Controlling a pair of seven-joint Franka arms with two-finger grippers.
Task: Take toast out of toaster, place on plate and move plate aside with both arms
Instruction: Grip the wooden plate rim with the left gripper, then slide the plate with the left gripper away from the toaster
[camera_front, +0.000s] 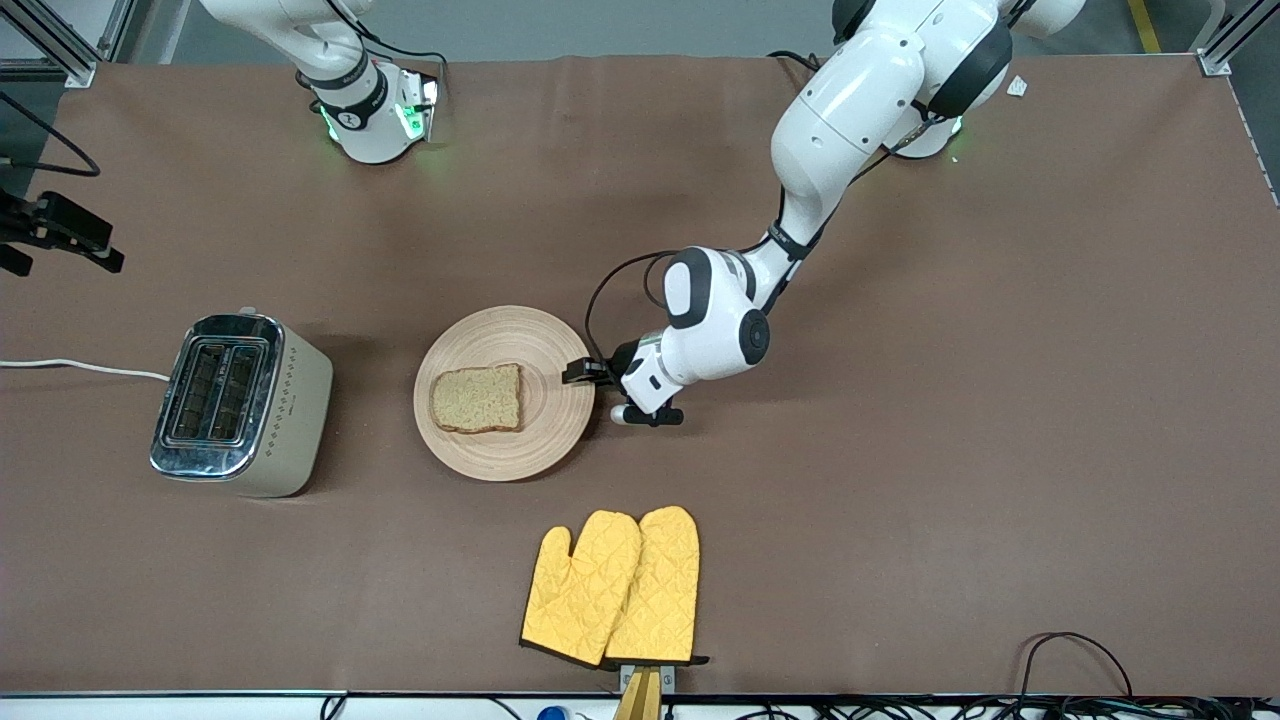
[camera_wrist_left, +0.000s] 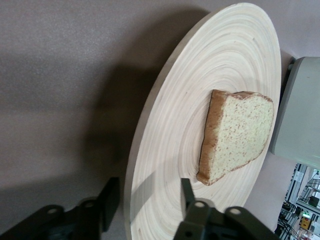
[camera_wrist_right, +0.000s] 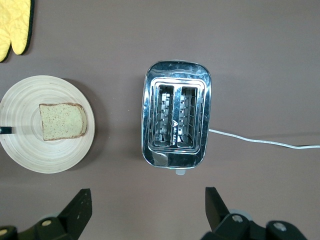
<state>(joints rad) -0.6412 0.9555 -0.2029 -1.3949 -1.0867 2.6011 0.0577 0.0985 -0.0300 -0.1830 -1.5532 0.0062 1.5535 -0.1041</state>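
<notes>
The toast (camera_front: 477, 398) lies flat on the round wooden plate (camera_front: 510, 335) near the table's middle. My left gripper (camera_front: 583, 374) is low at the plate's rim on the side toward the left arm's end. In the left wrist view its fingers (camera_wrist_left: 187, 195) are open and straddle the rim of the plate (camera_wrist_left: 220, 55), one over the wood and one outside it, with the toast (camera_wrist_left: 240, 135) farther in. My right gripper (camera_wrist_right: 147, 207) is open and empty, high above the table by the toaster. It sees the plate (camera_wrist_right: 30, 155) and the toast (camera_wrist_right: 62, 121).
A cream and chrome toaster (camera_front: 240, 400) with empty slots stands beside the plate toward the right arm's end, and its white cord (camera_front: 80, 367) runs off the table edge. Two yellow oven mitts (camera_front: 615, 585) lie nearer to the front camera than the plate.
</notes>
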